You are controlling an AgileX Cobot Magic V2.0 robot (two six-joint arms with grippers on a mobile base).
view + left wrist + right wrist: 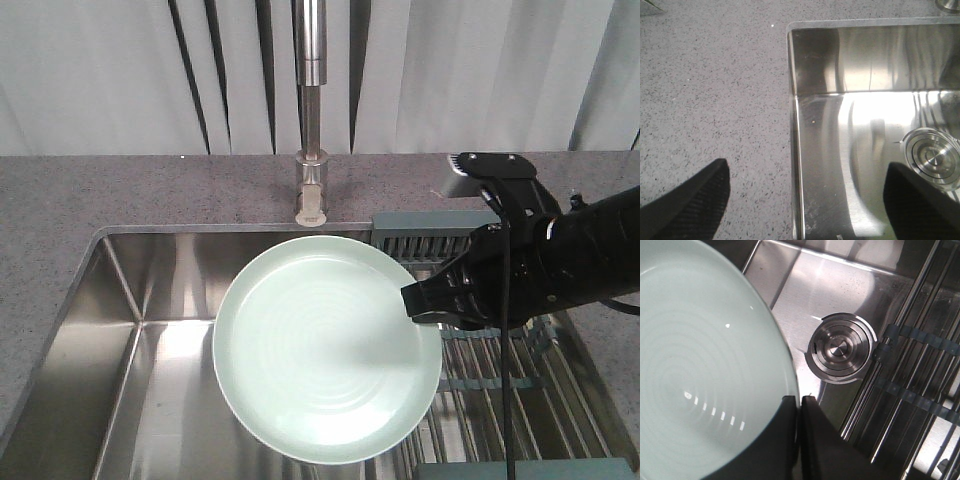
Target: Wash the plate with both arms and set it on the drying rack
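R jaws clamp plate (320, 350) rim, over sink (130, 340).

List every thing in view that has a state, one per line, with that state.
plate: held by its right rim, face up, over the sink.
right tool: shut on the plate's rim.
left tool: open, holding nothing, over the sink's left edge.
faucet: no water running.
drying rack: lies across the sink's right end; plate not set on it.
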